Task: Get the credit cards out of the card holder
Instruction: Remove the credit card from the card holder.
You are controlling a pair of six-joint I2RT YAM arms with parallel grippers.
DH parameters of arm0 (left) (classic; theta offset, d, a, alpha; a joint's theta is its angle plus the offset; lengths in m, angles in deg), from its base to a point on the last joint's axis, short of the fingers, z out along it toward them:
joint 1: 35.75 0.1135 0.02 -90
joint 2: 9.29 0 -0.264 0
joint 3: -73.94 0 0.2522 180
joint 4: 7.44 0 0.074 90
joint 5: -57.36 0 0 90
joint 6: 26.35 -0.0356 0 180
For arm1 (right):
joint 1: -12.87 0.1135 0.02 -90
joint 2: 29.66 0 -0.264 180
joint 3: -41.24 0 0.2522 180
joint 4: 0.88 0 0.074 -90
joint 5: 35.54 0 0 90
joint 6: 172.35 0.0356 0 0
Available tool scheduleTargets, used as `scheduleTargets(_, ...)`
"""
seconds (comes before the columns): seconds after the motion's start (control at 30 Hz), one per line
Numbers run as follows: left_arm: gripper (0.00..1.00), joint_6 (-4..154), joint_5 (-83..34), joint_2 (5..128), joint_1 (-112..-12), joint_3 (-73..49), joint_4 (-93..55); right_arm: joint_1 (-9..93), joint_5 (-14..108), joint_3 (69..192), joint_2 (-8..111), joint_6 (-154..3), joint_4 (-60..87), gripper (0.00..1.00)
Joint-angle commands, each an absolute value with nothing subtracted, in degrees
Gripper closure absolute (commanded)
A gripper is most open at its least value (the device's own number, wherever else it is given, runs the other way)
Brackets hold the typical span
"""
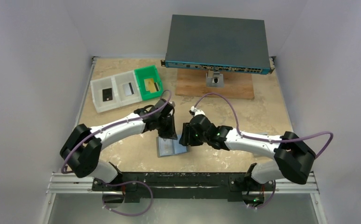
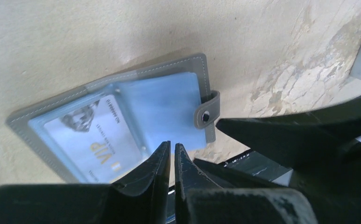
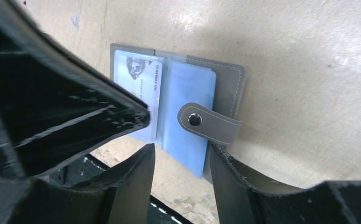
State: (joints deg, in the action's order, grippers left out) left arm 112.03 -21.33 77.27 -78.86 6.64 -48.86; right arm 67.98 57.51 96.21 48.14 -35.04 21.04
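Black fingers of the left gripper (image 2: 171,145) fill the bottom of its wrist view, pressed almost together with only a slit between the tips. I cannot tell whether anything is pinched there. The tips sit at the 6 o'clock edge of the holder (image 2: 122,79), which lies open and flat on the table (image 1: 131,156) with its bluish pockets up. A VIP card (image 2: 99,140), silver-grey with gold letters, shows through the pocket at 8 o'clock from the tips. The strap (image 2: 206,115) with its stud lies at 2 o'clock from them.

Fingers of the right gripper (image 3: 180,151) stand well apart, one on each side of the pocket stack's near edge, just below the strap. I cannot tell whether they touch it.

From above, both grippers meet over the holder at 6 o'clock on the table, the left arm reaching in from 9 o'clock and the right from 3.

At 10 o'clock, a white tray (image 1: 95,93) holds a black card (image 1: 107,94) and a silver card (image 1: 129,88) in separate compartments. Just beside it, a green tray (image 1: 145,70) holds a gold card (image 1: 151,85).

At 12 o'clock, a dark box (image 1: 215,44) with ports sits above a wooden board (image 1: 237,88).
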Motion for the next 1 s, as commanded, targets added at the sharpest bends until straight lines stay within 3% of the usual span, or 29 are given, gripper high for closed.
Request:
scheduleTargets(0.0,0.92,110.2,-25.9,70.6,-77.2,7.9,-53.6,68.3,53.7,99.7,50.5,-35.2,16.3,0.53)
scheduleTargets(0.3,0.92,108.9,-26.8,65.5,-72.6,15.7,-54.2,68.7,48.8,102.8,58.5,-35.0,11.2,0.57)
scheduleTargets(0.97,1.00,108.9,-25.2,74.4,-72.3,17.7,-47.6,68.7,43.9,100.6,68.7,-32.5,3.4,0.60)
